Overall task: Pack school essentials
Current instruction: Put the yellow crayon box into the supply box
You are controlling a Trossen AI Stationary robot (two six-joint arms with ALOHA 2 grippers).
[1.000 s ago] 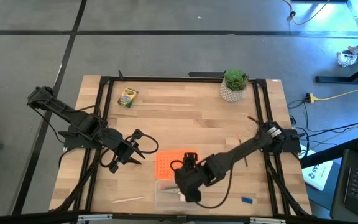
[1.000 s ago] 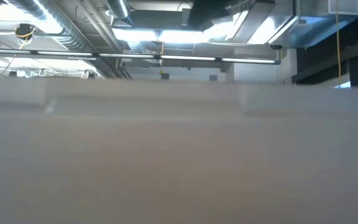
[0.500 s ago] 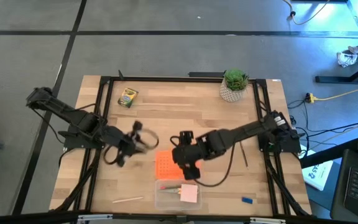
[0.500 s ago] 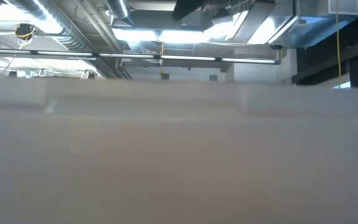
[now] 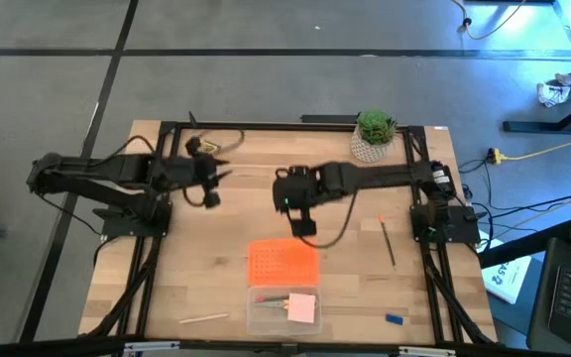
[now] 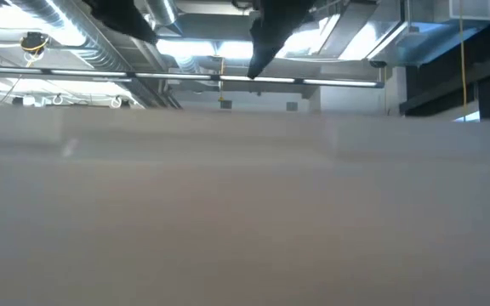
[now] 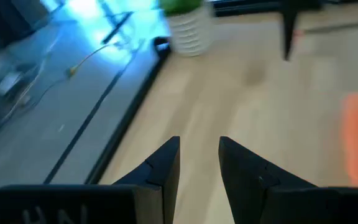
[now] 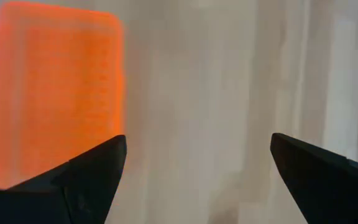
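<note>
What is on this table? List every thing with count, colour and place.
table: one, light wood
plant: one, green in a white pot, far right corner
lid: one, orange, middle
case: one, clear, near edge, in front of the lid
pad: one, pale pink, inside the case
pencils: count unclear, inside the case
pen: one, dark, right side
stick: one, pale, near left
piece: one, blue, near right
left gripper: open, empty, far left
right gripper: open, empty, beyond the lid
</note>
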